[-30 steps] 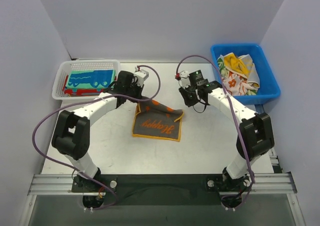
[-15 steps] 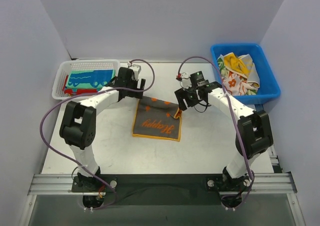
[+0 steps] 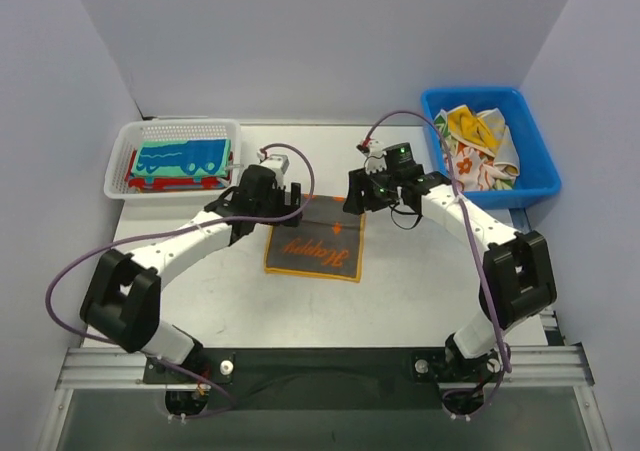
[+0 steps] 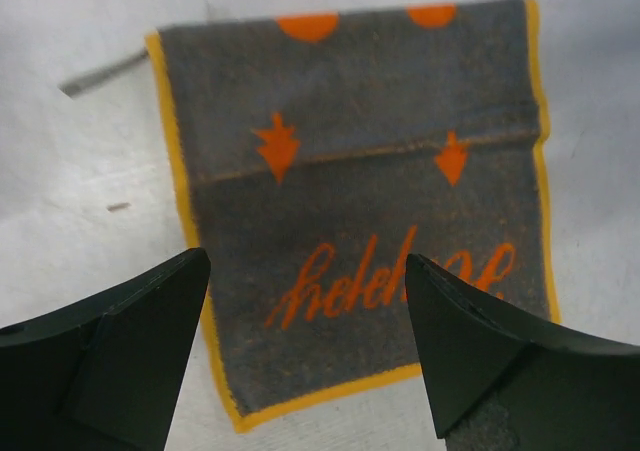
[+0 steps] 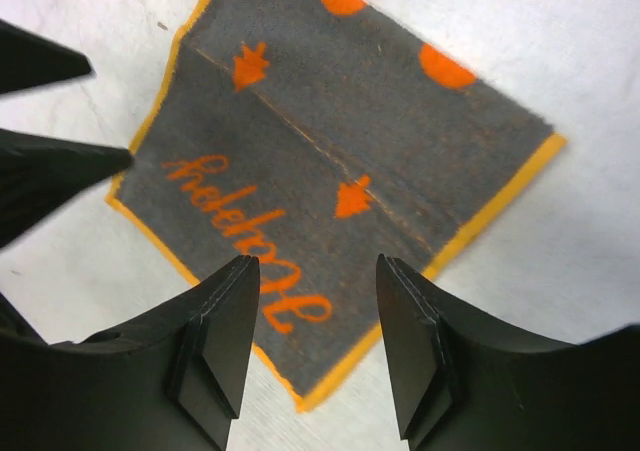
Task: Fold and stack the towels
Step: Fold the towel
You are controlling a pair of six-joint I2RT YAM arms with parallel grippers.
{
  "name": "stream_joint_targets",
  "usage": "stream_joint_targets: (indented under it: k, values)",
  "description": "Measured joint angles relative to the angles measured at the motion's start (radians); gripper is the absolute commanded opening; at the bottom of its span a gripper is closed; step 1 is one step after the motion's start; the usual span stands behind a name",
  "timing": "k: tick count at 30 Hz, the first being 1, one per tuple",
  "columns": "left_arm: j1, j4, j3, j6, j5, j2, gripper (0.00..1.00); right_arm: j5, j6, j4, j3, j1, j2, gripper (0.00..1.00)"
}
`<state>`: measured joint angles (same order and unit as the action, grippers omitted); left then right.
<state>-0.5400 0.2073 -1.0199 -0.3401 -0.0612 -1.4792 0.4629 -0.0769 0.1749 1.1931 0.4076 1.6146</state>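
so a few seconds back the right jaws had the far right corner of the grey towel (image 3: 315, 243) pinched up, and now it lies flat mid tabletop (image 3: 420, 281), folded once with a crease across it. The left jaws are spread wide and the right jaws about half open, both gripping nothing, hovering over its far edge. I reckon one fold's done, maybe another before it joins the folded stack (image 3: 182, 161) in the white basket (image 3: 175, 129) far left. Blue bin (image 3: 440, 106) far right holds more crumpled towels (image 3: 478, 143). Nothing seems to be in the way
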Motion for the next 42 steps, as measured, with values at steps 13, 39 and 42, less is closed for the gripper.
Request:
stream_joint_targets:
  k: [13,39,42]
  values:
    - [0.02,-0.219,-0.026,-0.148,0.088,-0.27,0.27,0.034,-0.648,-0.862,-0.374,0.005,0.23,0.4]
    - [0.08,-0.627,0.654,-0.562,0.163,0.055,0.39,0.069,-0.883,-1.231,-0.738,-0.106,0.154,0.4]
    - [0.076,-0.489,0.621,-0.505,0.12,0.13,0.67,0.08,-0.802,-1.035,-0.701,-0.106,0.077,0.41]
